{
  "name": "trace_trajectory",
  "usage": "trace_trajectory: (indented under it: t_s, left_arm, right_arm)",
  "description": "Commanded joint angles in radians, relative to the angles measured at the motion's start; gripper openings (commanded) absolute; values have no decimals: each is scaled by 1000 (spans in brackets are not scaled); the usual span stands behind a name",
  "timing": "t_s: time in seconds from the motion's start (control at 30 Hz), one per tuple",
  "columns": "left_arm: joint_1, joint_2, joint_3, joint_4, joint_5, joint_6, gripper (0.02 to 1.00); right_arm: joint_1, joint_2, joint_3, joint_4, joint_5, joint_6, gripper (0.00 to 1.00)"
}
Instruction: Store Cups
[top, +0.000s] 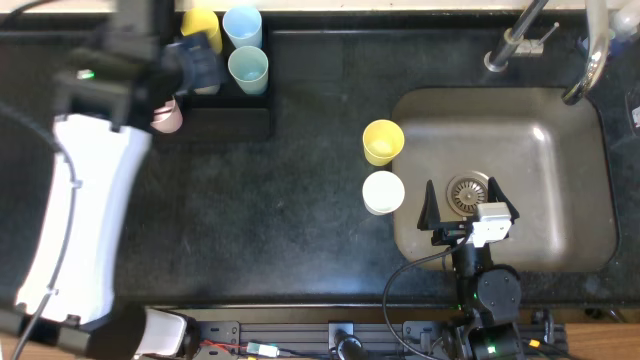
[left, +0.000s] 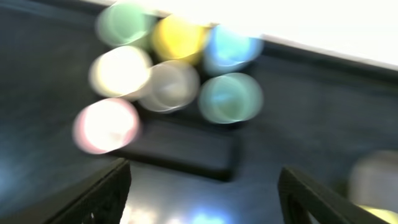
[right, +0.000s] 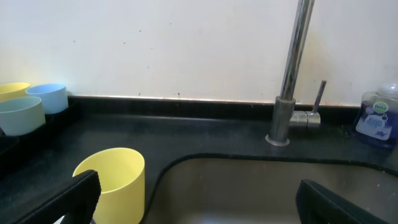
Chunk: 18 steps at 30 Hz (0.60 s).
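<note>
A black tray (top: 235, 118) at the counter's back left holds several upright cups, among them yellow (top: 200, 22), blue (top: 243, 25) and teal (top: 248, 68). A pink cup (top: 167, 117) stands at the tray's left edge. My left gripper (top: 198, 62) hovers above the tray, open and empty (left: 205, 199); below it are blurred cups, including pink (left: 106, 124) and teal (left: 230, 98). A yellow cup (top: 383, 141) and a white cup (top: 383, 192) stand on the counter beside the sink. My right gripper (top: 462, 195) is open over the sink (right: 205, 211), with the yellow cup (right: 112, 180) close by.
The steel sink (top: 560, 150) takes up the right side, with its drain (top: 468, 192) under the right gripper. A tap (right: 292, 74) and a blue soap bottle (right: 379, 118) stand behind the basin. Bare dark counter (top: 280, 220) lies between tray and sink.
</note>
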Motion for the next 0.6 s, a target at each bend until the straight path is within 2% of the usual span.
trace_trajectory:
  t_s: [0.03, 0.23, 0.43, 0.6]
  left_arm:
    - [-184, 179, 127, -3, -34, -114, 814]
    - [-309, 381, 185, 6, 150, -124, 844]
    - [-382, 486, 185, 29, 236, -149, 838]
    - [-409, 512, 185, 32, 272, -178, 838]
  right_arm:
    - [-3, -10, -13, 6, 8, -3, 998]
    - [-3, -10, -13, 7, 8, -3, 998]
    - [-3, -10, -13, 7, 8, -3, 998]
    - [-3, -10, -13, 7, 8, -3, 996]
